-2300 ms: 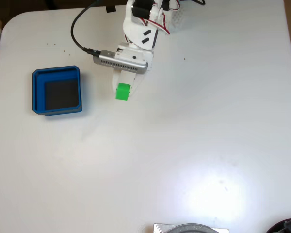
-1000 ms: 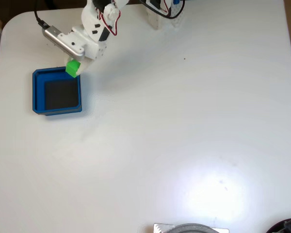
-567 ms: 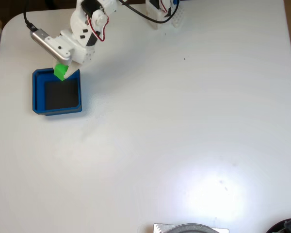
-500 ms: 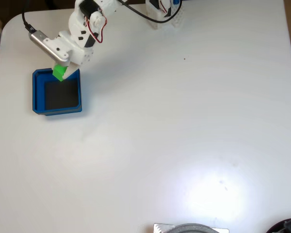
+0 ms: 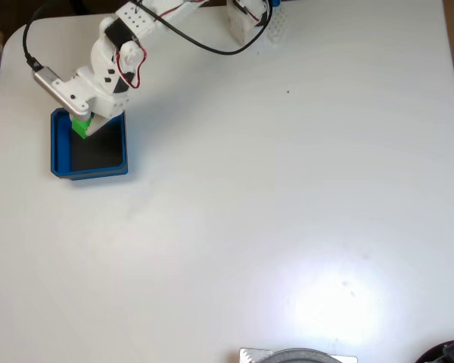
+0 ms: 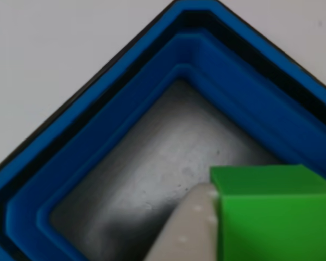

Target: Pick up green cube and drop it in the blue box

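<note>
Green plastic, by the look of it: the green cube (image 5: 80, 125) is pinched in the gripper (image 5: 82, 127) and hangs over the upper-left corner of the blue box (image 5: 57, 155), not yet let go. In the other view the green cube (image 6: 274, 215) shows flat, plain faces with a pale finger (image 6: 186, 228) pressed against one side; it looks light and rigid, likely a bit slick, so opposite flat faces are the sensible place to squeeze. Below it lies the blue box's (image 6: 98, 130) dark floor inside stepped walls. Around it, the white worktop (image 5: 287, 212) is smooth, glossy and roomy.
</note>
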